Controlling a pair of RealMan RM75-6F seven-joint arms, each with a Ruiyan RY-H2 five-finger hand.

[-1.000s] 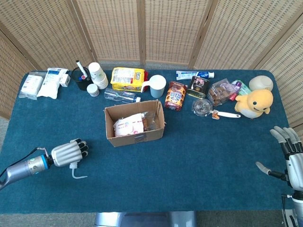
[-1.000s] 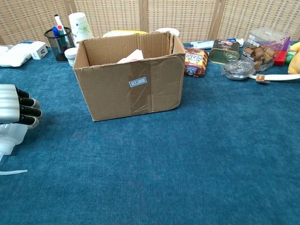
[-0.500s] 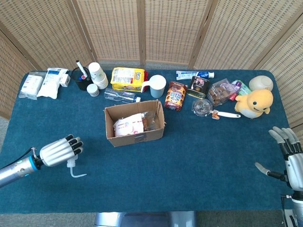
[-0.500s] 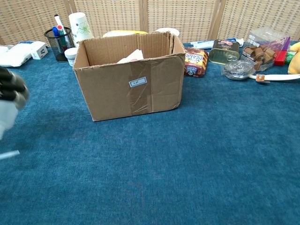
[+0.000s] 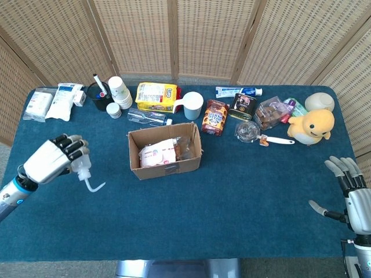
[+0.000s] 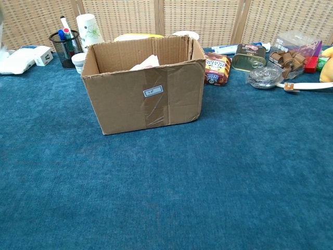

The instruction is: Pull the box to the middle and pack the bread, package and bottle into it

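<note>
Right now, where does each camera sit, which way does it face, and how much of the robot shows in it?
Head view: high above the near table edge, looking steeply down on the whole blue table; the left hand gripping a white pump bottle and the empty right hand both show.
Chest view: low at the near edge, looking slantingly down across the tabletop at the front of the cardboard box; no hand shows.
Shared: the box, the pen holder, the paper cups, the tin can.
</note>
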